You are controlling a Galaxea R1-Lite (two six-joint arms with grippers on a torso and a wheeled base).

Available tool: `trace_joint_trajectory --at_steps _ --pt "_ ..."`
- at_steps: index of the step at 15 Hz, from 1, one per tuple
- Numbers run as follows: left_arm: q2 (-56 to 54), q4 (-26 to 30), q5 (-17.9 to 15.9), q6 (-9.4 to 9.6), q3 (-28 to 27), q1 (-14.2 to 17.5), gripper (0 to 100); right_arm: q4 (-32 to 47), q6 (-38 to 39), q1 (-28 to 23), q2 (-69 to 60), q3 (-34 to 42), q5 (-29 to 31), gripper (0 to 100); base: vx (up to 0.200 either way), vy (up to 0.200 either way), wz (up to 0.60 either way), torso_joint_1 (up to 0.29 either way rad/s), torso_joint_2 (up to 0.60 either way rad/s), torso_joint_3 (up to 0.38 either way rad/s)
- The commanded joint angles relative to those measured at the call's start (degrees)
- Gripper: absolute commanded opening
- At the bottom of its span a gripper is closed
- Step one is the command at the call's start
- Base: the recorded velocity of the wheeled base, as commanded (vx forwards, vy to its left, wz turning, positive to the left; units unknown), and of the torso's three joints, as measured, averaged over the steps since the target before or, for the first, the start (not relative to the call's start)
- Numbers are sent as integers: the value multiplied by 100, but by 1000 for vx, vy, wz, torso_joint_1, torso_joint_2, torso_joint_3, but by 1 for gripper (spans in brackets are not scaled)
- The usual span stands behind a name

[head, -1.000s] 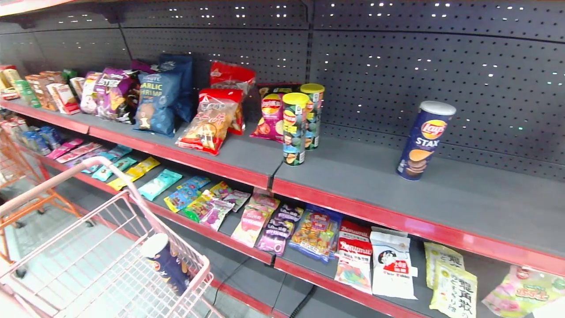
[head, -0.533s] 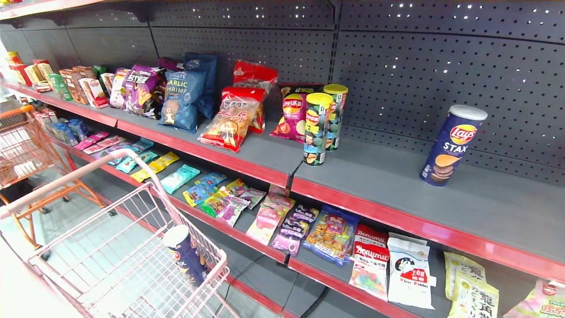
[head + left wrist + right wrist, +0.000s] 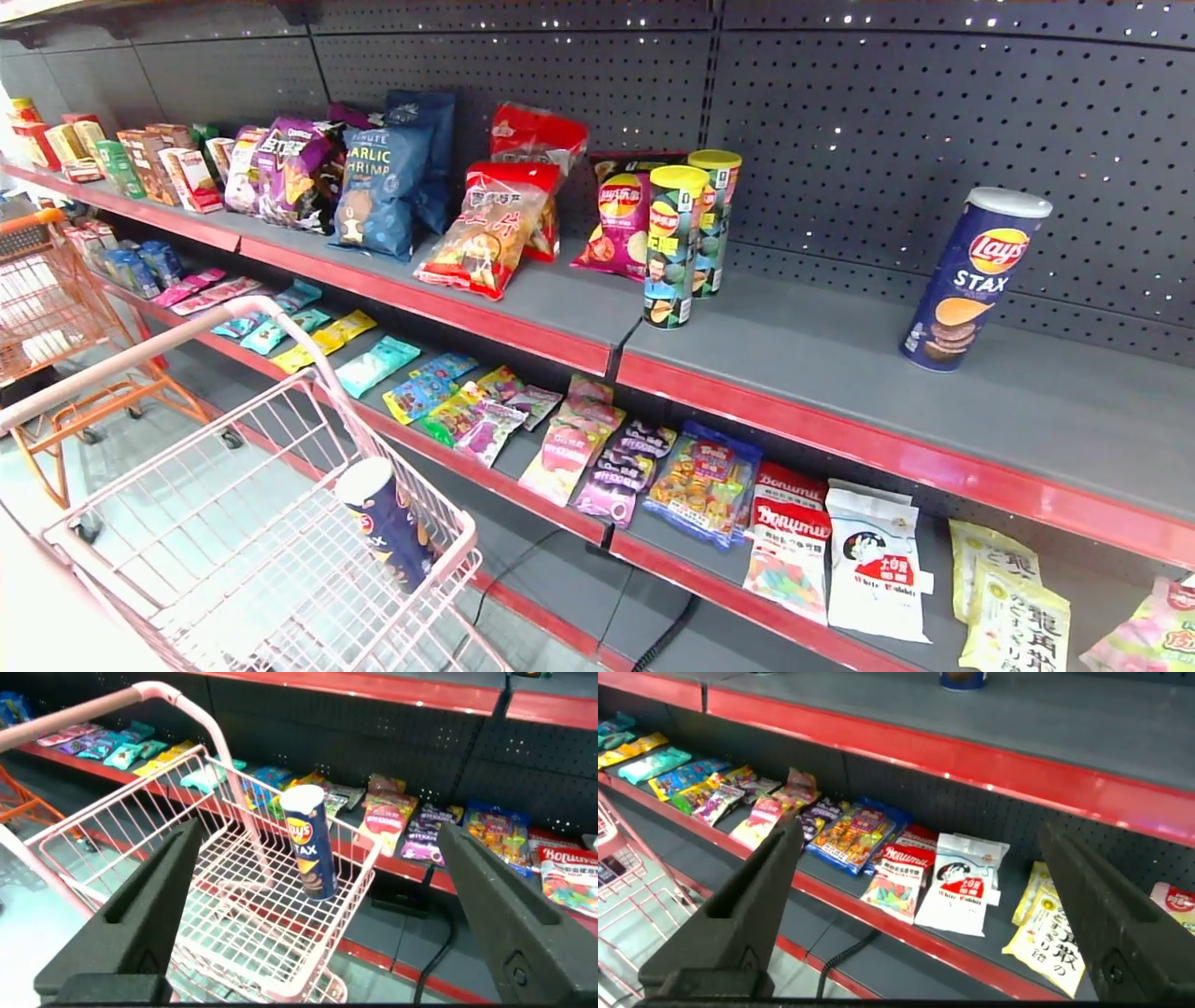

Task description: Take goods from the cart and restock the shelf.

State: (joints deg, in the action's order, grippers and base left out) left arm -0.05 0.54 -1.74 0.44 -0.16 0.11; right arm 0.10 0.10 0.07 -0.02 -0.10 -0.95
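Note:
A pink wire cart [image 3: 280, 392] stands at the lower left in the head view. A blue chips can [image 3: 385, 523] with a white lid stands upright in its front corner, against the mesh. Another blue can [image 3: 971, 280] stands upright at the right of the grey upper shelf [image 3: 840, 373]. In the left wrist view my left gripper [image 3: 318, 840] hangs open above the cart [image 3: 201, 719], its fingers [image 3: 140, 924] wide apart on either side of the can [image 3: 310, 854]. My right gripper [image 3: 920, 831] is open and holds nothing, in front of the lower shelf [image 3: 971, 761].
Two green cans [image 3: 680, 243] and several snack bags [image 3: 485, 233] fill the upper shelf's left half. Candy packets [image 3: 700, 476] line the lower shelf. An orange cart [image 3: 47, 308] stands at the far left. A black cable [image 3: 667, 630] lies on the floor.
The head camera has turned left and tilted down a little, so the whole picture has shifted. The cans and the cart have not moved.

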Motion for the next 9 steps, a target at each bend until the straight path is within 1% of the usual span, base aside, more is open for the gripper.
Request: trace_joint_trajectory --at_steps 1,7,9 --pt "5 -1 -1 0 -2 7 100 -1 -1 10 2 1 -2 100 0 0 0 -139 364 212" --pt "5 -1 -1 0 -2 7 100 -1 -1 1 2 1 -2 100 0 0 0 -151 382 223" --pt "5 -1 -1 0 -2 -2 100 -1 -1 1 2 1 -2 100 0 0 0 -178 456 266"
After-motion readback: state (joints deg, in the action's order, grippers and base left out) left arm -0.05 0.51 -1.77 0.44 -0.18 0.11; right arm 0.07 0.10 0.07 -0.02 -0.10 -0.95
